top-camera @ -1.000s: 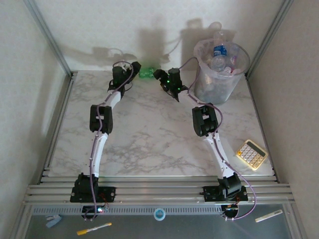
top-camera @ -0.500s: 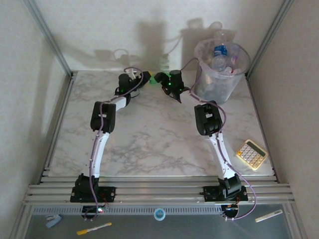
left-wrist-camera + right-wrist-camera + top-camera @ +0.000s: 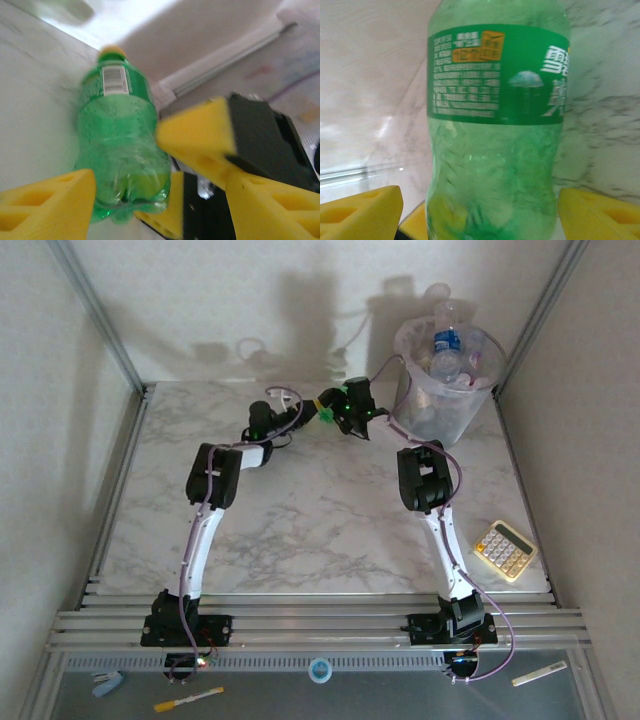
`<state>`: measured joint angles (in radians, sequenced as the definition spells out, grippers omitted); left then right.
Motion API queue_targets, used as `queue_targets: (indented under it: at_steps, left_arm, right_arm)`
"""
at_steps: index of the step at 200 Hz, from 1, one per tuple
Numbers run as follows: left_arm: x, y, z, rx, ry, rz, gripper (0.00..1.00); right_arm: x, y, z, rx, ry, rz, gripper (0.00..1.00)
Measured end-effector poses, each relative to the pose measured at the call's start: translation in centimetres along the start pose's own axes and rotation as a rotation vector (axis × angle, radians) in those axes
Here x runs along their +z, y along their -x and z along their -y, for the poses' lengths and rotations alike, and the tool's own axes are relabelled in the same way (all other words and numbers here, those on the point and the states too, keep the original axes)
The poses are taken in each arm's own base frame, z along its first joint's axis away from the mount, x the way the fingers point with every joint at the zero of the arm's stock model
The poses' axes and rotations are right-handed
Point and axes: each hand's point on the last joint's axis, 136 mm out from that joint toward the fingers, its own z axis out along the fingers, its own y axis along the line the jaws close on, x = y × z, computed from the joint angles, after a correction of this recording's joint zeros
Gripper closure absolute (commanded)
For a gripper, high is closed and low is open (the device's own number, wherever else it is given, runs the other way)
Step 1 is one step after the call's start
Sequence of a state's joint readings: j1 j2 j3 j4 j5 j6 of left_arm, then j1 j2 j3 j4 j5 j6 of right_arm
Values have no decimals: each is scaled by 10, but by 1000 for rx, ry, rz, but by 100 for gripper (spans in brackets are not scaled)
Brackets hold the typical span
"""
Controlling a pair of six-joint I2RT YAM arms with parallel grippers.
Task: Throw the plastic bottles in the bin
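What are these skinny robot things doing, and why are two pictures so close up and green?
They are two robot arms bolted to the near edge of a marble table. The wide picture comes from a camera above and behind them. The two close-ups come from small cameras on the wrists, so yellow fingers show at the bottom. At the back of the table the left gripper and the right gripper meet around one green bottle. It sits between the fingers of both; how firmly either squeezes it I cannot tell. On the right stands the bin, holding several bottles. A calculator lies near the right edge.
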<state>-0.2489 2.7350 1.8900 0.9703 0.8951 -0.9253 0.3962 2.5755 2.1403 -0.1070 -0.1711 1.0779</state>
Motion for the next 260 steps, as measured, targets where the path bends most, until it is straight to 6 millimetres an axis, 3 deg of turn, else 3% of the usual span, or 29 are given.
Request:
queue_targets:
  at_steps: [37, 60, 89, 114, 145, 176, 204, 228, 260]
  left_arm:
    - [15, -48, 30, -17, -79, -112, 34]
    - [13, -74, 45, -32, -100, -160, 34]
    - [-4, -78, 55, -48, -93, -160, 34]
    - [-28, -61, 67, -48, -65, -107, 30]
    - [-63, -18, 102, 13, -19, 9, 20]
    - [-97, 32, 154, 133, 32, 149, 12]
    - [-124, 58, 191, 218, 78, 245, 2]
    - [-142, 74, 210, 275, 156, 300, 0]
    - [-165, 94, 236, 349, 244, 366, 0]
  right_arm:
    - [-7, 14, 29, -32, -187, -7, 34]
    - [-12, 15, 37, -60, -239, -17, 42]
    - [-17, 17, 41, -103, -264, -10, 51]
    - [-27, 14, 47, -132, -289, -8, 53]
    - [-56, -4, 61, -167, -330, -26, 55]
    - [-91, -44, 76, -206, -355, -78, 58]
    - [-125, -92, 81, -246, -331, -139, 59]
    - [-160, -133, 65, -310, -262, -198, 59]
    - [-204, -174, 7, -422, -59, -284, 60]
